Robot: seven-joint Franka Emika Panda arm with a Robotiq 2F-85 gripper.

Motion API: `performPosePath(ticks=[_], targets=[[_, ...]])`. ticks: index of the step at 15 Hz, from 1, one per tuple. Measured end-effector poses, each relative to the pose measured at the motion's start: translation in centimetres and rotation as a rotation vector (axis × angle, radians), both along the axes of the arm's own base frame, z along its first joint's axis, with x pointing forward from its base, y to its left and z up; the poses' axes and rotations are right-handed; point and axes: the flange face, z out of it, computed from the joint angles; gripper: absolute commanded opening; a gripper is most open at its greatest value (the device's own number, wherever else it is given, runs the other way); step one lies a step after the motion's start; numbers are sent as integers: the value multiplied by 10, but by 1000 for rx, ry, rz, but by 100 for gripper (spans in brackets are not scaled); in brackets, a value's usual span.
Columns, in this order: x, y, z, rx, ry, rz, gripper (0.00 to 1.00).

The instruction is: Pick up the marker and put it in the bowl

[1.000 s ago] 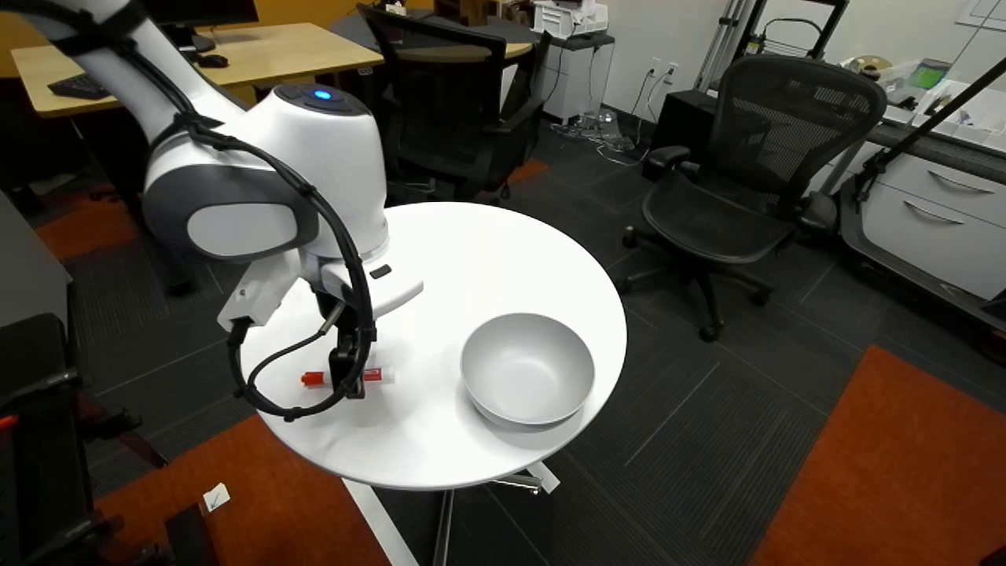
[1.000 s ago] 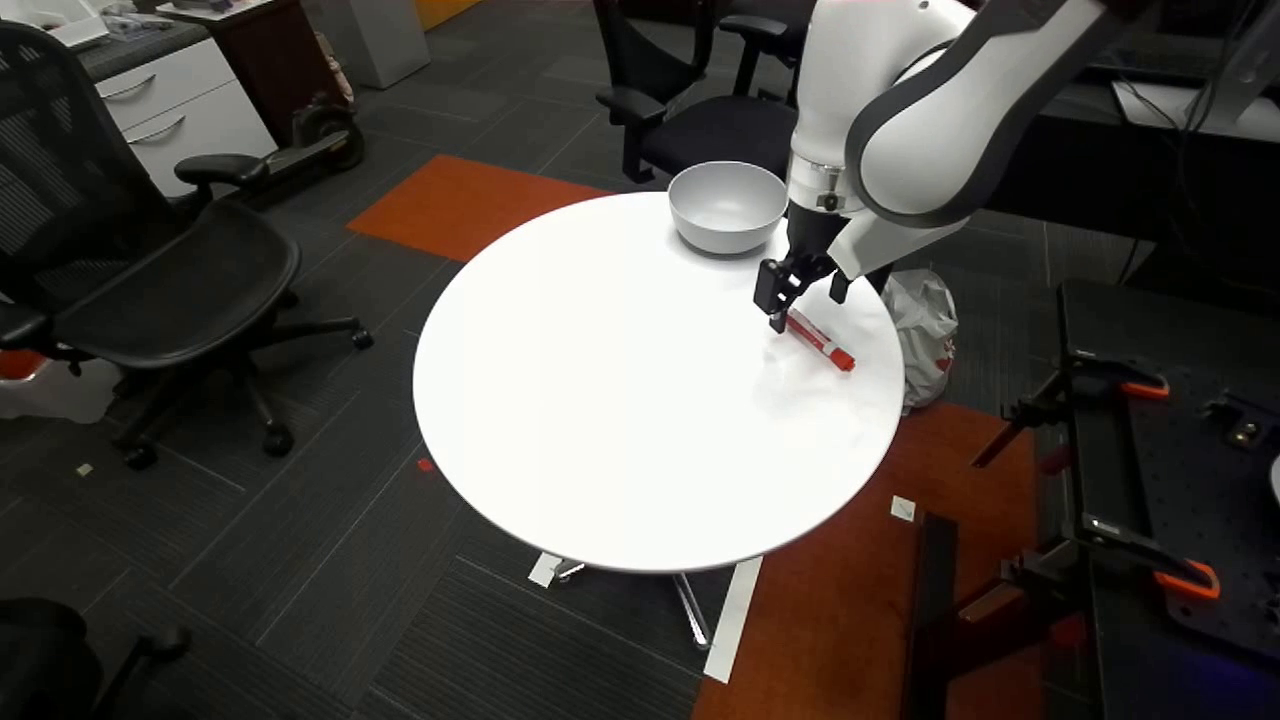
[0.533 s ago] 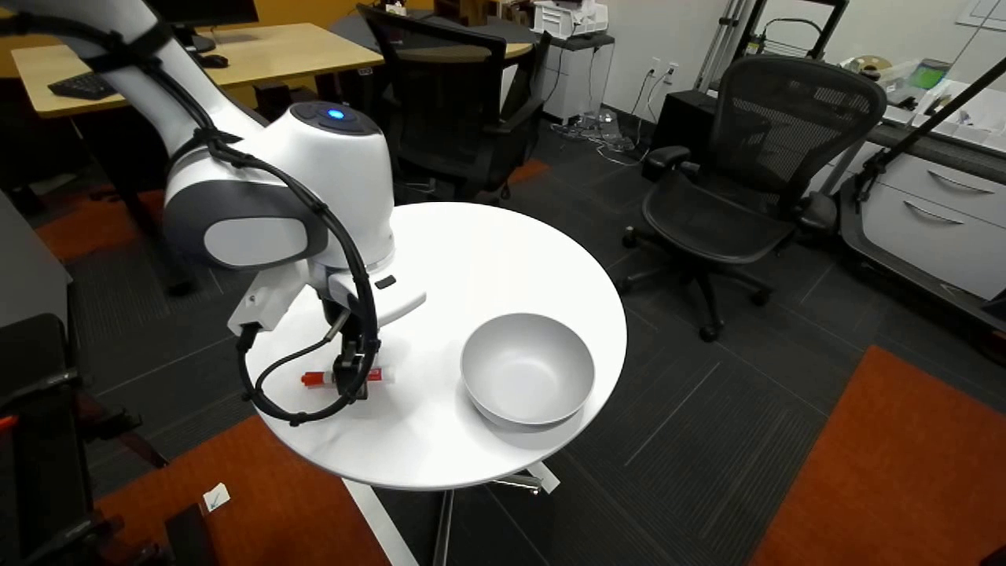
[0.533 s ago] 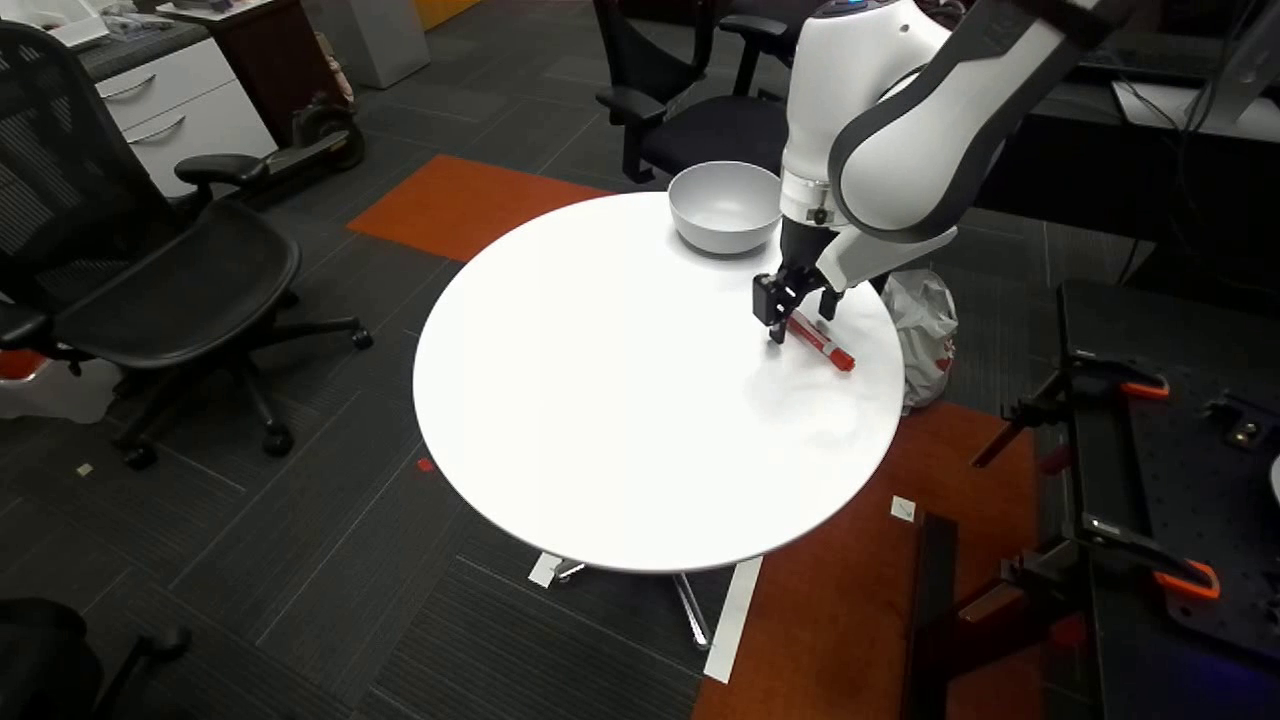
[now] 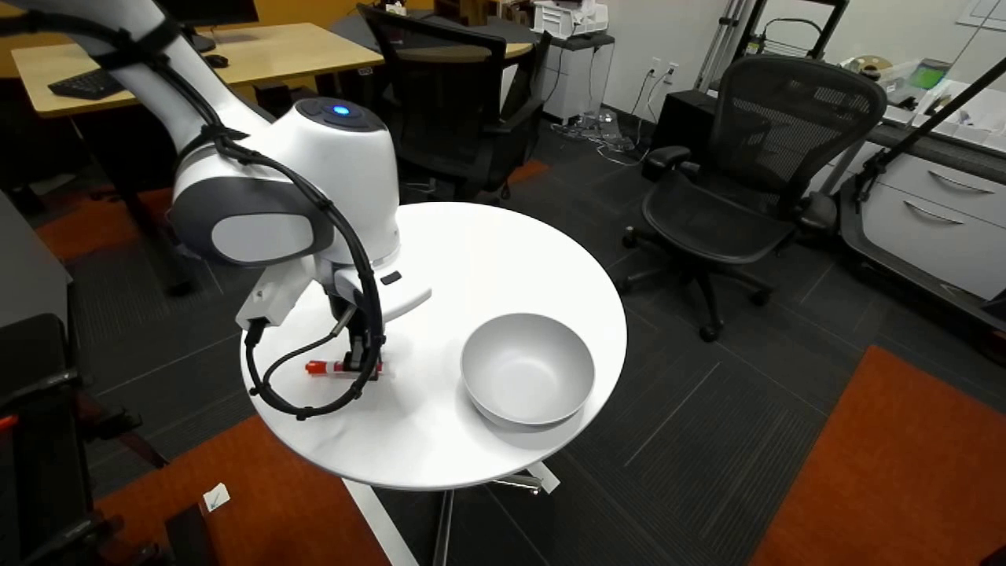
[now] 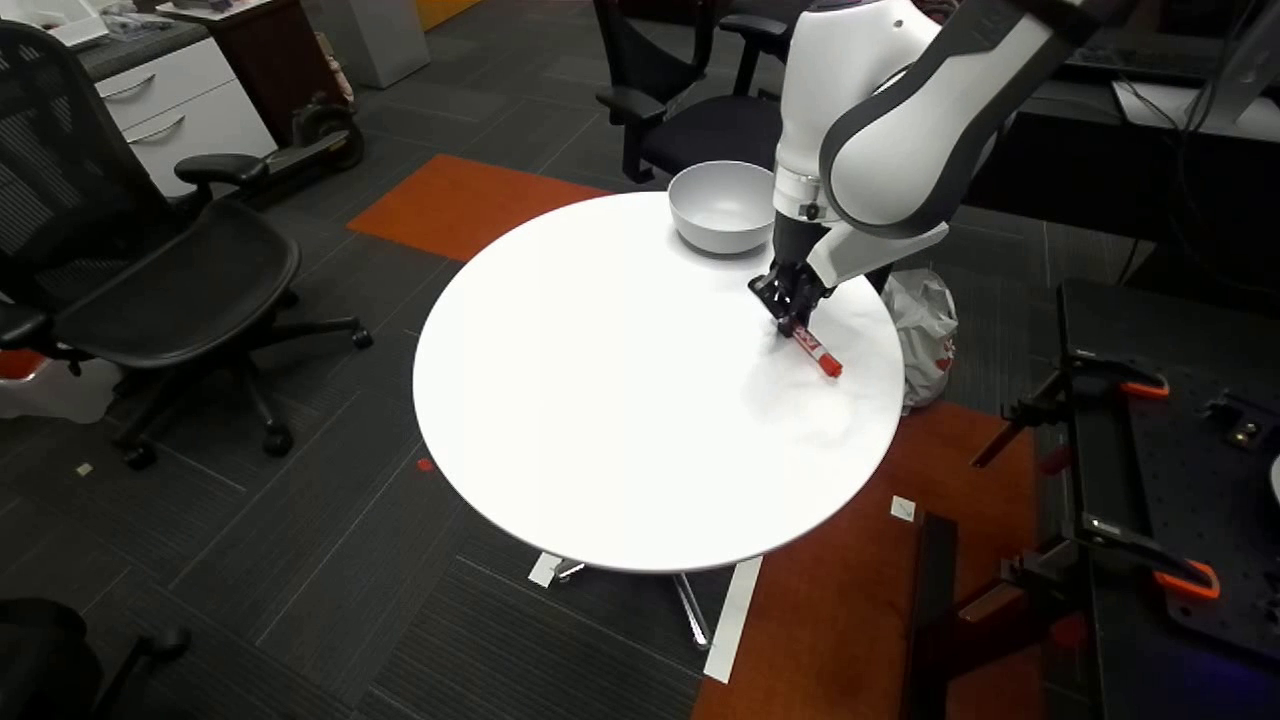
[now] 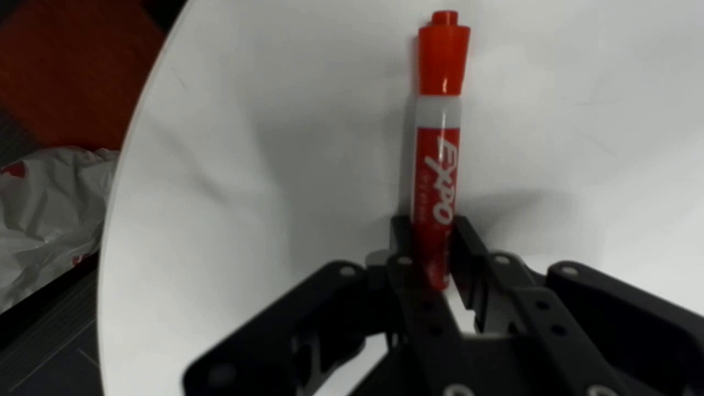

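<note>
A black mesh chair (image 5: 717, 228) stands on dark carpet (image 5: 676, 428) with orange patches (image 5: 896, 472).

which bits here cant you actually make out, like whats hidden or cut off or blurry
Back end of the marker, wrist view: blurred, partly covered by the gripper.
Small print on it, wrist view: too small and blurred to read.
The bowl, an exterior view: one side hidden by the robot arm.
Plastic bag, wrist view: cut off by the left edge.
Screen, an exterior view: cut off by the top edge.
</note>
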Motion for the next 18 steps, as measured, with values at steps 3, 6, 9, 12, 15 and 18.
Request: performPosePath(ticks=[3, 6, 9, 12, 15, 18], targets=[[6, 2, 6, -17, -14, 17, 5], [18, 9, 34, -57, -65, 67, 5], [30, 8, 80, -123, -137, 94, 5], [36, -12, 126, -209, -204, 87, 5], [42, -39, 166, -279, -257, 67, 5], [54, -61, 195, -313, -287, 50, 5]])
